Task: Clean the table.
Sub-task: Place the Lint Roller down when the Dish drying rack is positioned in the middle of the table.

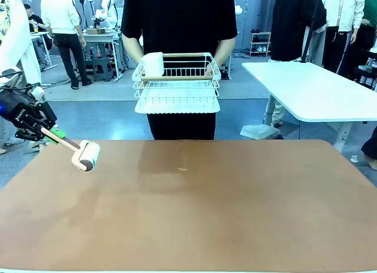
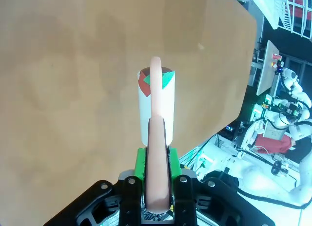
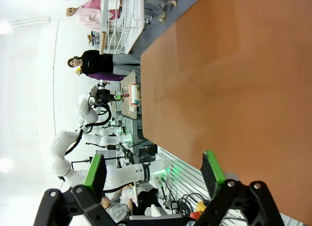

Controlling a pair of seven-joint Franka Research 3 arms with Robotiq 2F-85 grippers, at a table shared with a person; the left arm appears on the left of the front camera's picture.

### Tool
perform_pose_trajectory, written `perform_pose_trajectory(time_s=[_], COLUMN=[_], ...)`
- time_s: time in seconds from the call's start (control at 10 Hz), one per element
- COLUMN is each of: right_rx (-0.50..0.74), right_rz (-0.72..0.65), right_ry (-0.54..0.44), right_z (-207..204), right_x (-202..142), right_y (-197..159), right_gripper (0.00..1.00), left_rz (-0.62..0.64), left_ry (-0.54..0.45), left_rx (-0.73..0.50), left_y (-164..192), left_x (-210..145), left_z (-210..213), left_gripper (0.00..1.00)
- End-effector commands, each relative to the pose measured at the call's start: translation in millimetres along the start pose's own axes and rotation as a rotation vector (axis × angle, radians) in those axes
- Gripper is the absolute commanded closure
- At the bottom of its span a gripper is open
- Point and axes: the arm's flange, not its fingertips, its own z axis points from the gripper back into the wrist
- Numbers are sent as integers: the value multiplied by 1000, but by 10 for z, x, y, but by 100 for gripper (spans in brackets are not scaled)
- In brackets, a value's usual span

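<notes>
In the front view we place the surface across the lower half of the frame. Over its far left corner, at middle left, is the roller, its handle running up-left into the fingers of the left gripper; we cannot tell whether roller and surface touch. Behind the far edge, at upper centre, a person holds a wire rack before the body. A second table stands at upper right, behind the surface.
</notes>
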Motion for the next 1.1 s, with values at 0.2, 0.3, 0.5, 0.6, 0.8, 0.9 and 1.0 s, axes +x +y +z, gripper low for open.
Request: perform_pose_trajectory(time_s=[0.2,0.3,0.5,0.6,0.8,0.9,1.0], right_rx=[17,17,17,17,17,17,17], right_rz=[14,14,14,14,14,14,14], right_ry=[-5,-5,-5,-5,-5,-5,-5], right_z=[-1,-1,-1,-1,-1,-1,-1], right_x=[4,4,4,4,4,4,4], right_y=[29,29,29,29,29,29,29], right_gripper=[0,0,0,0,0,0,0], left_rz=[1,1,1,1,1,1,1], left_ry=[1,1,1,1,1,1,1], left_rx=[7,7,7,7,7,7,7], left_y=[-17,-17,-17,-17,-17,-17,-17], left_x=[-25,-25,-25,-25,-25,-25,-25], left_z=[22,22,22,22,22,22,22], left_gripper=[78,78,78,78,78,78,78])
